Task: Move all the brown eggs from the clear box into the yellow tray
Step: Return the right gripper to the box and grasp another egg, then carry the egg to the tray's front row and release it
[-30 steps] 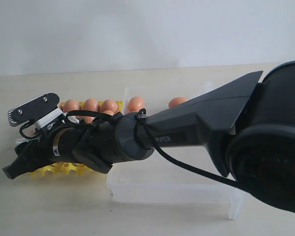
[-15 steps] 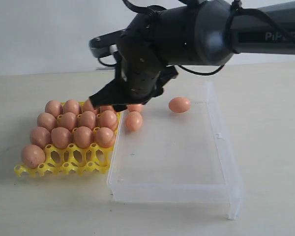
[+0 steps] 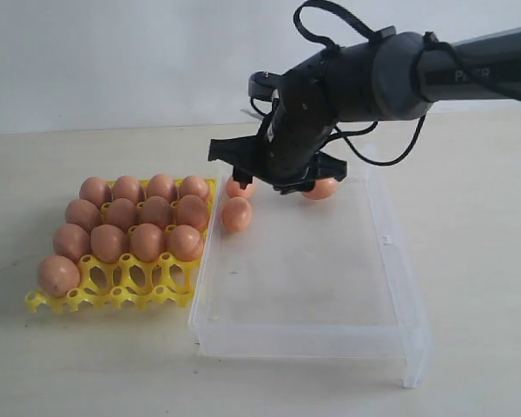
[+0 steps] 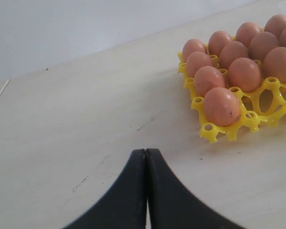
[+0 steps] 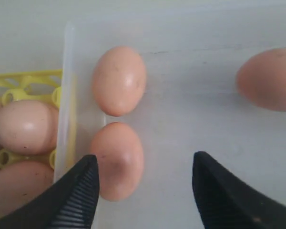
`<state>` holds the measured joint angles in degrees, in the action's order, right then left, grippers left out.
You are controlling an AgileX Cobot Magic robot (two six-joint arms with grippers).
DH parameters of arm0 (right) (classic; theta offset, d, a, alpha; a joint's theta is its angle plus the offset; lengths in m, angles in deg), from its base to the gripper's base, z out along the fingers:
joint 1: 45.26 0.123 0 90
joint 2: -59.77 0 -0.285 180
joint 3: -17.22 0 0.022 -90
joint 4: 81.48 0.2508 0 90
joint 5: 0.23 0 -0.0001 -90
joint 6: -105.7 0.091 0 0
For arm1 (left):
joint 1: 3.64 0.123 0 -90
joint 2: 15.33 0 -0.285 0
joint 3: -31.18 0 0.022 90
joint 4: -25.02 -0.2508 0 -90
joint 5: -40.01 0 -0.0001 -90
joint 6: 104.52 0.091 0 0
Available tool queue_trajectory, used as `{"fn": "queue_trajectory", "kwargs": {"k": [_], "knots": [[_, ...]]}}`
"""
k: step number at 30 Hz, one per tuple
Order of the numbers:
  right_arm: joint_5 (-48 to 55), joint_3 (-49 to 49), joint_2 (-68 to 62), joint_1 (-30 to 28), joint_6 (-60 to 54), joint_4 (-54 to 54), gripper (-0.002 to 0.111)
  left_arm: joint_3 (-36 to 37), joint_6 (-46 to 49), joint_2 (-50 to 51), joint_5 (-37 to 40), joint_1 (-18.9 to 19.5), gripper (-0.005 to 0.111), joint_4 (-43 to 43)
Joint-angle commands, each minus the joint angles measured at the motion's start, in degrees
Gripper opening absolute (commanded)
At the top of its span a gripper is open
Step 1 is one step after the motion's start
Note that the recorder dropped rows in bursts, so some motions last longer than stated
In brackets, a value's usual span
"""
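Crowding is the main hazard: two of the three brown eggs (image 3: pixel 236 214) left in the clear box (image 3: pixel 304 287) lie end to end, touching or nearly so, hard against the wall that faces the yellow tray (image 3: pixel 126 280). The right gripper (image 5: pixel 145 164) hangs over that corner with its jaws spread wide and nothing held. In the right wrist view the nearer egg (image 5: pixel 117 160) sits just beside one finger (image 5: pixel 78 200), well off the middle of the gap, and the box wall runs close along that same side. A straight descent from here would likely land that finger on the shell or jam it between egg and wall. A lopsided close would shove the egg into the far egg (image 5: pixel 119 80) and set both rolling, and too firm a squeeze could crack the shell. A third egg (image 5: pixel 269 78) lies well apart, beyond the other finger. Thirteen eggs fill the tray, with three front cups vacant. The left gripper (image 4: pixel 146 160) is pinched together, empty, above bare table (image 4: pixel 62 119) near the tray.
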<state>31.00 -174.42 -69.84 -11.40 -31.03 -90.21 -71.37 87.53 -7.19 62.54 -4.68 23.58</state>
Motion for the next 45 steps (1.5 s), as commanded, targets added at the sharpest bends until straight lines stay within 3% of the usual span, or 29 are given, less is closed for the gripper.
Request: {"fn": "queue_trajectory", "kwargs": {"k": [1,26,29,34,35,42,45], "knots": [[-4.7,-0.1,-2.8,-0.2,-4.9,6.7,0.056,-0.2,-0.3,-0.3,-0.3,-0.1,0.000,0.0],[-11.5,-0.1,-7.8,0.1,-6.2,7.3,0.056,-0.2,-0.3,-0.3,-0.3,-0.1,0.000,0.0],[-11.6,-0.1,-8.2,0.1,-7.0,7.3,0.048,-0.2,-0.3,-0.3,-0.3,-0.1,0.000,0.0],[-7.8,-0.1,-7.5,0.1,-12.6,7.3,0.004,-0.2,-0.3,-0.3,-0.3,-0.1,0.000,0.0],[-6.8,-0.1,-7.1,0.1,-13.7,7.3,0.000,-0.2,-0.3,-0.3,-0.3,-0.1,0.000,0.0],[-4.3,-0.1,-0.5,0.2,-23.3,6.5,0.000,-0.2,-0.3,-0.3,-0.3,-0.1,0.000,0.0],[-6.3,-0.1,2.9,1.5,-32.8,8.7,0.000,-0.2,-0.3,-0.3,-0.3,-0.1,0.000,0.0]]}}
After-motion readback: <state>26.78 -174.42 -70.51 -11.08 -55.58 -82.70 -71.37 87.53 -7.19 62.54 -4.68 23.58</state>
